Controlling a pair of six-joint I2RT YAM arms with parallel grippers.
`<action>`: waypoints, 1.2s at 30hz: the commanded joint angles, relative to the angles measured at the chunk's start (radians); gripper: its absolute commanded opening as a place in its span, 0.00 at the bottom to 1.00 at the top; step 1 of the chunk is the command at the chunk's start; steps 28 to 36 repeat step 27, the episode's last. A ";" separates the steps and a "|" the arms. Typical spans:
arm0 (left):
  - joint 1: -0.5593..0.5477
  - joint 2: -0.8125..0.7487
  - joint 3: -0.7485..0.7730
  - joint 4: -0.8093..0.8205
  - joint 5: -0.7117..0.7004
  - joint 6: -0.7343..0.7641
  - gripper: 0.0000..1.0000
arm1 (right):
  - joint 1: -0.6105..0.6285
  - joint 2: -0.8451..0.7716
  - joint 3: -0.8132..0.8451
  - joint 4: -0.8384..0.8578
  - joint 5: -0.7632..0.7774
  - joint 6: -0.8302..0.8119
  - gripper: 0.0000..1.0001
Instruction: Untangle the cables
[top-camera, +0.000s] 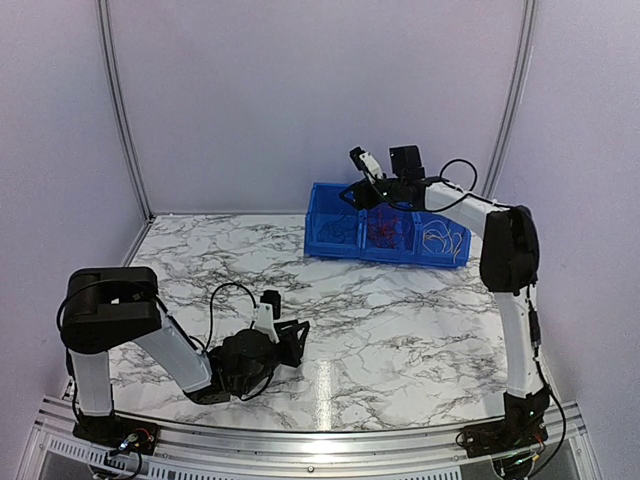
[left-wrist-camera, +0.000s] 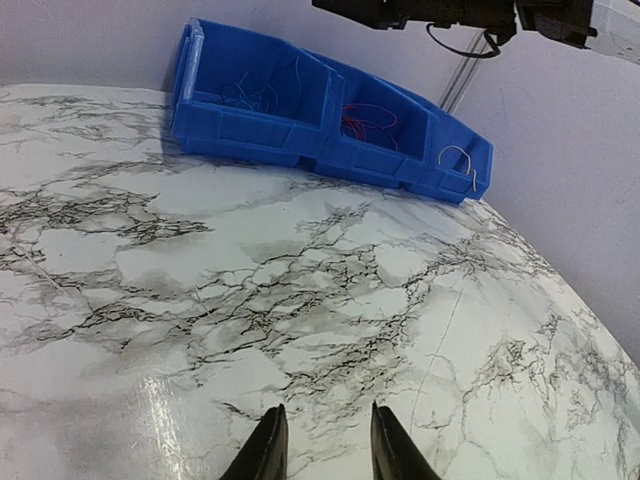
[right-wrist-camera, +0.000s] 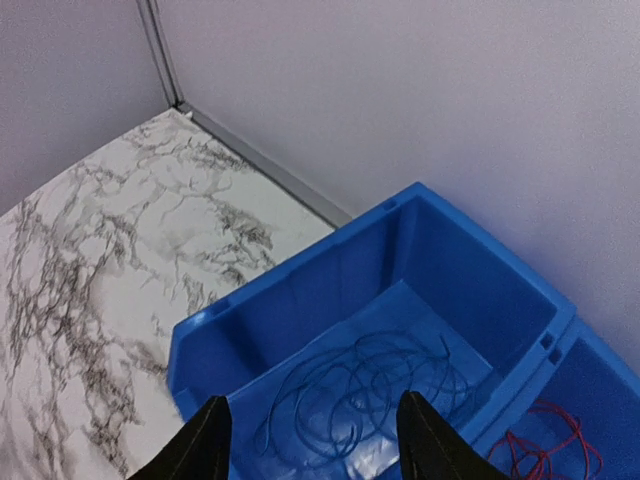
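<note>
Three bundles of cables (top-camera: 382, 230) are lying in one blue bin (top-camera: 385, 253), one bundle to each of its three compartments.

In the left compartment blue cables (right-wrist-camera: 360, 400) are curling in loose loops, red cables (left-wrist-camera: 368, 122) are lying in the middle one, and pale yellowish cables (top-camera: 443, 240) are lying in the right one; how many single wires are making up each bundle I cannot tell. The bin is sitting at the far right of the marble table (top-camera: 400, 340), near the back wall (top-camera: 300, 100). The right gripper (right-wrist-camera: 312, 400) is hovering above the blue cables with its two fingers spread wide, touching nothing. The left gripper (left-wrist-camera: 328, 408) is hanging low over the table near the front, well apart from the bin, its two fingers standing a little apart with nothing between them.
</note>
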 joint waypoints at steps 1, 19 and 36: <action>-0.017 -0.026 0.018 -0.010 -0.051 0.054 0.31 | 0.002 -0.307 -0.217 0.013 -0.043 -0.037 0.58; 0.087 -0.584 0.228 -1.054 -0.139 0.084 0.64 | -0.029 -1.248 -1.211 0.160 0.282 -0.039 0.99; 0.268 -0.716 0.391 -1.350 -0.053 0.209 0.72 | -0.060 -1.334 -1.155 0.088 0.524 0.029 0.99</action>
